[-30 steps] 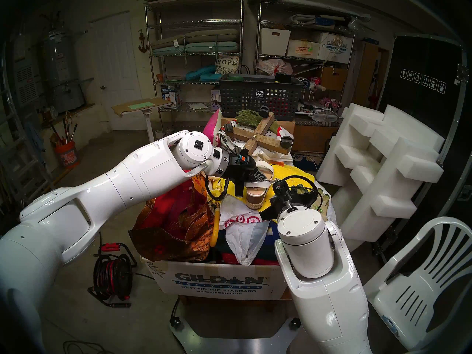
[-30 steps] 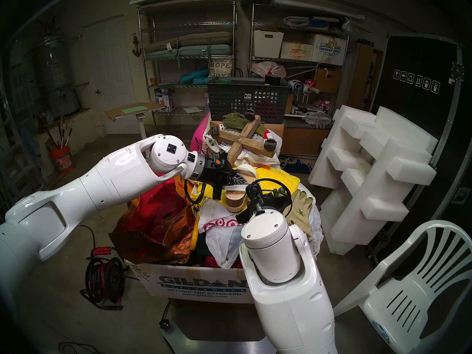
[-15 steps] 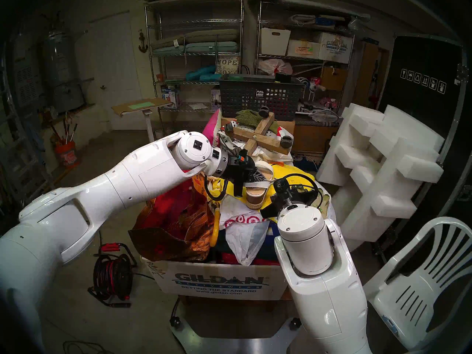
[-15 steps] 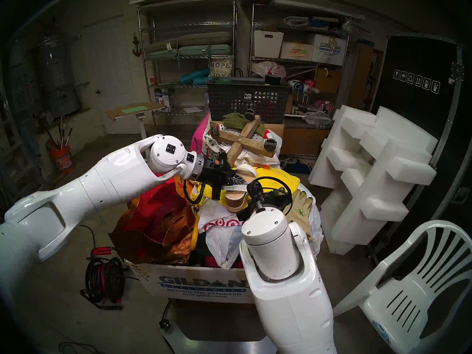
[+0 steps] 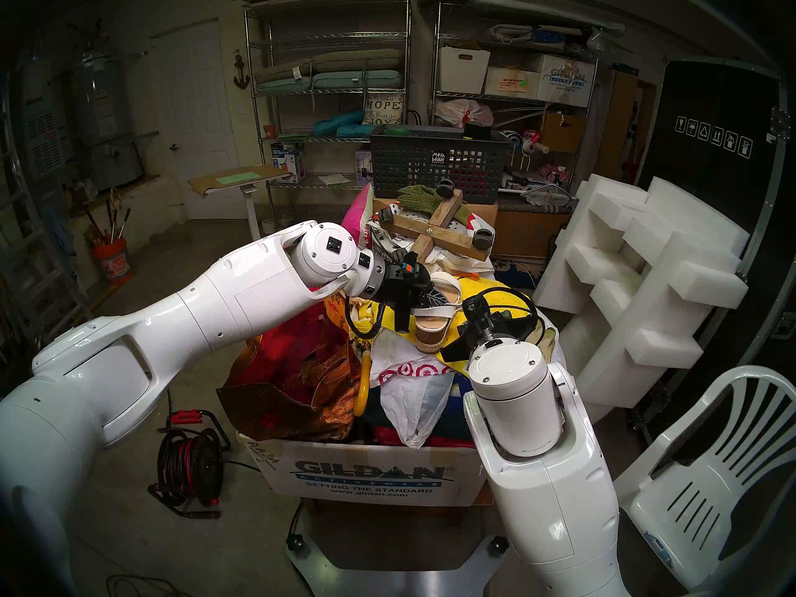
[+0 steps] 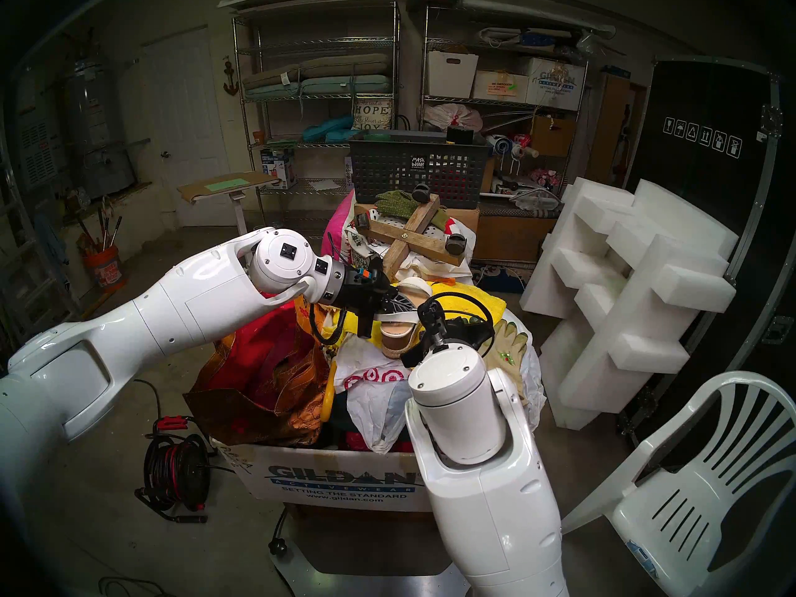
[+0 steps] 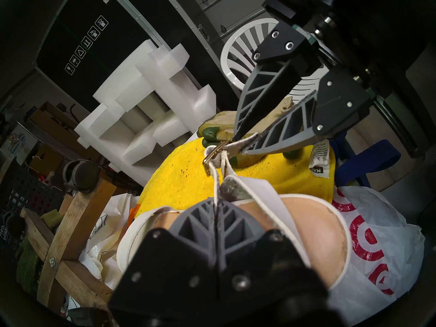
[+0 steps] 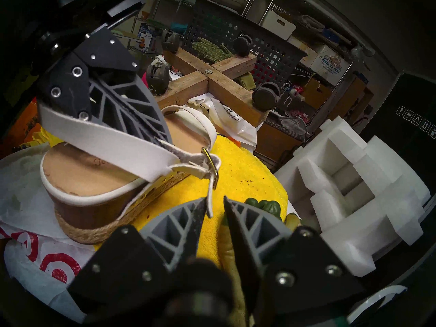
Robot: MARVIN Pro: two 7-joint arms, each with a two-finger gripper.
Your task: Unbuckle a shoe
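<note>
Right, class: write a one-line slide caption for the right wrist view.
Right pincer, jaws apart, around the thin strap tail below the sandal's gold buckle; left pincer clamps the strap.

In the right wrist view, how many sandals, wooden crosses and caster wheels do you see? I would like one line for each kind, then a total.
Sandal: 1
Wooden cross: 1
Caster wheels: 4
Total: 6
</note>
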